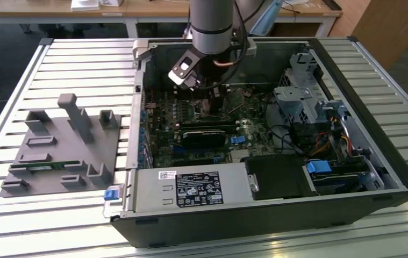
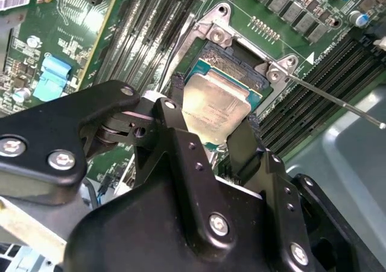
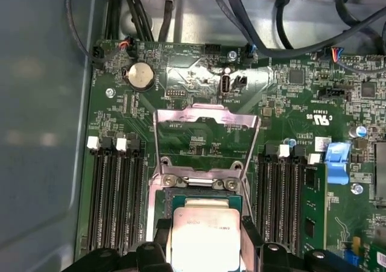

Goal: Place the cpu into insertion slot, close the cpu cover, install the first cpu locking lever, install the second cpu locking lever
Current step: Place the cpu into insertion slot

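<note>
My gripper (image 2: 211, 124) is shut on the cpu (image 2: 218, 106), a flat square chip with a silver-grey top, one black finger (image 2: 176, 100) against each of two opposite edges. The chip hangs right over the insertion slot (image 2: 238, 58) on the green motherboard; whether it rests in it I cannot tell. In the first wrist view the cpu (image 3: 205, 239) lies between the fingers (image 3: 163, 239), and the cpu cover (image 3: 205, 116) stands swung open beyond the insertion slot (image 3: 202, 195). A thin locking lever (image 2: 338, 101) sticks out beside the socket. In the exterior view the gripper (image 1: 205, 99) reaches down inside the open computer case.
Long black memory slots (image 3: 114, 199) flank the socket on both sides. A blue connector (image 3: 336, 160) and a coin battery (image 3: 140, 76) sit on the board. The case walls (image 1: 365, 113), drive cage (image 1: 300, 99) and power supply (image 1: 189, 188) surround the work spot. A grey fixture (image 1: 64, 150) lies outside the case.
</note>
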{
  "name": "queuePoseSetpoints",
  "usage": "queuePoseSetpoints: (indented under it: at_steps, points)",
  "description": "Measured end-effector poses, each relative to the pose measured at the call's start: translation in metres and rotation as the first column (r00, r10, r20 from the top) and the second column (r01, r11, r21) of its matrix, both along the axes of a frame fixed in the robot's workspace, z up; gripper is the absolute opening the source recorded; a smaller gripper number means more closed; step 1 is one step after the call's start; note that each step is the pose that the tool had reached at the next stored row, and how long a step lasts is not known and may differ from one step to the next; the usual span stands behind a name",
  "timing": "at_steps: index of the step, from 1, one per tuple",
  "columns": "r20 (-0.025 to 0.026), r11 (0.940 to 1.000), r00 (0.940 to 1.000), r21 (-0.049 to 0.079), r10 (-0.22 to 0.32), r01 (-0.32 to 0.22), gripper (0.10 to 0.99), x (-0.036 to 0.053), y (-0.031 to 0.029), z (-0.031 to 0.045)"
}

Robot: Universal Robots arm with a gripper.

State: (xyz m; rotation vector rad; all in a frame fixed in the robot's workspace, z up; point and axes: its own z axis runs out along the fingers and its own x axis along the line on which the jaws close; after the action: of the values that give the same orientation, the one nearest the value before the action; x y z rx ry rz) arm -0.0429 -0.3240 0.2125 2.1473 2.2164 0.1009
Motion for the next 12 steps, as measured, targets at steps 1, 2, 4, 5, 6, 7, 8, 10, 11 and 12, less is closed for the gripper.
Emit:
queuePoseSetpoints:
  at_steps: [1, 2, 4, 5, 6, 7, 8, 10, 11, 12]
  points:
    - [-0.0001, 1.0000, 1.0000, 0.000, 0.000, 0.000, 0.537, 0.0000, 0.0000, -0.0008]
    - [-0.0007, 1.0000, 1.0000, 0.000, 0.000, 0.000, 0.537, 0.0000, 0.0000, -0.0016]
    - [-0.0021, 1.0000, 1.0000, 0.000, 0.000, 0.000, 0.537, -0.0001, 0.0000, -0.0033]
    - [-0.0022, 1.0000, 1.0000, 0.000, 0.000, 0.000, 0.537, -0.0001, 0.0000, -0.0043]
    - [-0.0023, 1.0000, 1.0000, 0.000, 0.000, 0.000, 0.537, -0.0001, 0.0001, -0.0053]
    - [-0.0023, 1.0000, 1.0000, 0.000, 0.000, 0.000, 0.537, -0.0001, 0.0001, -0.0062]
    - [-0.0023, 1.0000, 1.0000, 0.000, -0.001, 0.001, 0.537, -0.0001, 0.0002, -0.0068]
    - [-0.0023, 1.0000, 1.0000, 0.000, -0.007, 0.007, 0.537, -0.0004, 0.0002, -0.0075]
    - [-0.0023, 0.9999, 0.9999, 0.000, -0.010, 0.010, 0.537, -0.0005, 0.0002, -0.0078]
    - [-0.0022, 0.9999, 0.9999, 0.000, -0.013, 0.013, 0.537, -0.0005, 0.0002, -0.0083]
